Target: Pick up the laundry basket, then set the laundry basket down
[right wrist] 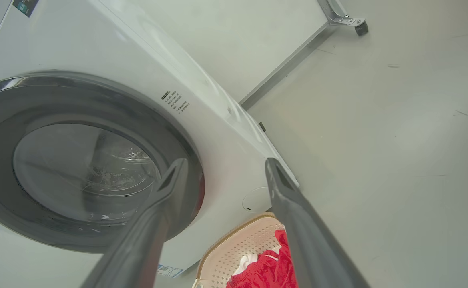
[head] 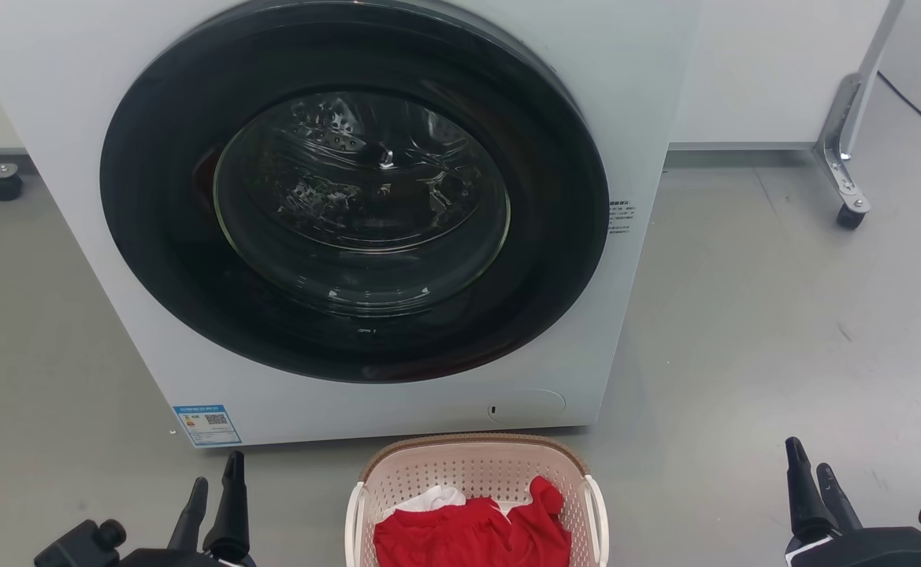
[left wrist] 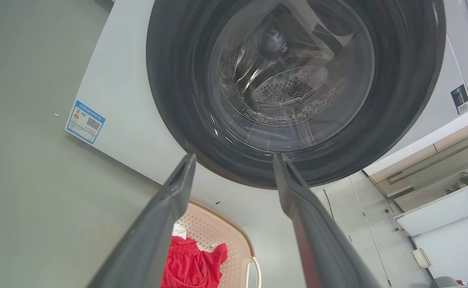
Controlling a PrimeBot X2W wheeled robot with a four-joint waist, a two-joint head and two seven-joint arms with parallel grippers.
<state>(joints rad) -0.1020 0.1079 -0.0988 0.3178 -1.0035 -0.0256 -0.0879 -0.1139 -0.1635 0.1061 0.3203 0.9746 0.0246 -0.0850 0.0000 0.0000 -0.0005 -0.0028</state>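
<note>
Sitting on the floor before the washing machine, laundry basket is untouched, red clothes inside; left gripper and right gripper both spread, empty; lift and set-down remain

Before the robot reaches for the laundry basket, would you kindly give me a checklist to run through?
1. The left hand is open and empty: ok.
2. The right hand is open and empty: ok.
3. The laundry basket stands upright on the floor, before the washing machine: ok.
4. The white handles are free of laundry: ok.
5. The red garment lies inside the rim: far side ok; the near side is cut off, so cannot tell.
6. The hands are at the handles: not ok; both sit beside the basket, apart from it.
</note>
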